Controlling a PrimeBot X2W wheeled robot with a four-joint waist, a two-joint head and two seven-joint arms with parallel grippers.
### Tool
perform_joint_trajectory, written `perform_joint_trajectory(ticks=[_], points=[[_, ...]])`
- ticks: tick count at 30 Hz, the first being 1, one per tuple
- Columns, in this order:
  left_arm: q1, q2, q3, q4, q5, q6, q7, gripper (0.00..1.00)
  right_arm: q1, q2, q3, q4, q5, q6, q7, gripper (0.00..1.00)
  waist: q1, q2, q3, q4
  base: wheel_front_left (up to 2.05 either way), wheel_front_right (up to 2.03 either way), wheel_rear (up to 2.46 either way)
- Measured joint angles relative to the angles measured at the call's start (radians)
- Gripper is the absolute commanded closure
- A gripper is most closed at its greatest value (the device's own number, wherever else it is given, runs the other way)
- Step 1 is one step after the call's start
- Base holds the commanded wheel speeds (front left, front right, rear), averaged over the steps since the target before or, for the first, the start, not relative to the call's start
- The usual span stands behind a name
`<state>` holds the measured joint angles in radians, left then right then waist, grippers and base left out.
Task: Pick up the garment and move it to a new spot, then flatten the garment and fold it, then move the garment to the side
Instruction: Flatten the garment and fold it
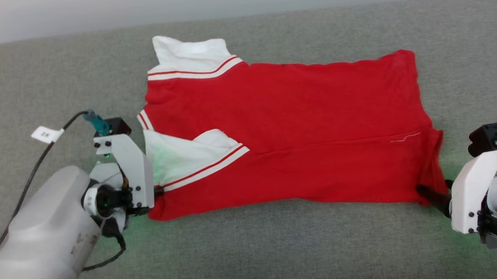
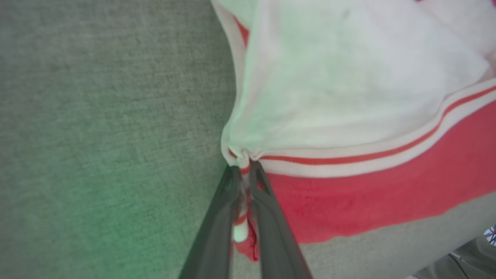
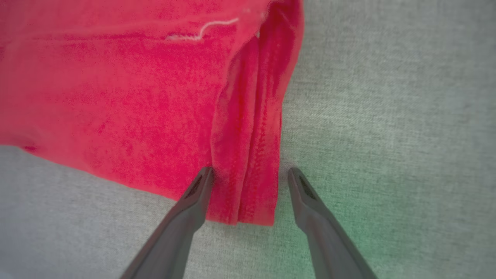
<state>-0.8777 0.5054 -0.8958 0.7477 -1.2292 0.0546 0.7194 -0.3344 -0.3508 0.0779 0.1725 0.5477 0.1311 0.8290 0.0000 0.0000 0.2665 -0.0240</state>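
Head view: my left pincer (image 1: 157, 190) is clamped on the near-left corner of the garment (image 1: 299, 123), at the striped sleeve trim (image 2: 348, 159); garment lies spread on the grey bench (image 1: 255, 251), long axis running left-right between both arms. My right pincer (image 1: 434, 195) stands apart, straddling the near-right hem corner (image 3: 248, 201), not yet gripping. Closing there looks like the next move.

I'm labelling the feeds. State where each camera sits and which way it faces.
Head view: up on the head, facing forward and down at the jersey on grey fabric; left hand and right hand show.
Left wrist view: on the left wrist, along fingers shut on the jersey's striped edge.
Right wrist view: on the right wrist, along open fingers astride the jersey's hem.
Shared: all see the jersey.
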Motion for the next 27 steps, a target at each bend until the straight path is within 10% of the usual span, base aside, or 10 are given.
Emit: perform_joint_trajectory(ticks=[5, 6, 7, 8, 27], points=[[-0.021, -0.026, 0.002, 0.031, 0.002, -0.020, -0.020, 1.00, -0.045, -0.002, 0.027, 0.075, -0.007, 0.000, 0.035, 0.00, 0.0000, 0.0000, 0.018, 0.018, 0.00, 0.00, 0.00], [-0.025, -0.030, 0.002, 0.039, 0.002, -0.023, -0.021, 1.00, -0.051, -0.006, 0.037, 0.081, -0.010, 0.000, 0.046, 0.16, 0.0000, 0.0000, 0.020, 0.021, 0.00, 0.00, 0.00], [-0.026, -0.034, 0.001, 0.045, 0.003, -0.028, -0.025, 1.00, -0.058, -0.010, 0.043, 0.088, -0.010, 0.000, 0.053, 0.83, 0.0000, 0.0000, 0.021, 0.023, 0.00, 0.00, 0.00], [-0.029, -0.039, 0.001, 0.052, 0.006, -0.030, -0.026, 1.00, -0.065, -0.016, 0.051, 0.092, -0.011, 0.000, 0.055, 1.00, 0.0000, 0.0000, 0.022, 0.025, 0.00, 0.00, 0.00], [-0.028, -0.048, -0.002, 0.093, -0.001, -0.063, -0.037, 1.00, -0.020, -0.092, 0.039, 0.087, 0.051, 0.000, 0.094, 1.00, 0.0000, 0.0000, -0.052, 0.055, 0.00, 0.00, 0.00]])
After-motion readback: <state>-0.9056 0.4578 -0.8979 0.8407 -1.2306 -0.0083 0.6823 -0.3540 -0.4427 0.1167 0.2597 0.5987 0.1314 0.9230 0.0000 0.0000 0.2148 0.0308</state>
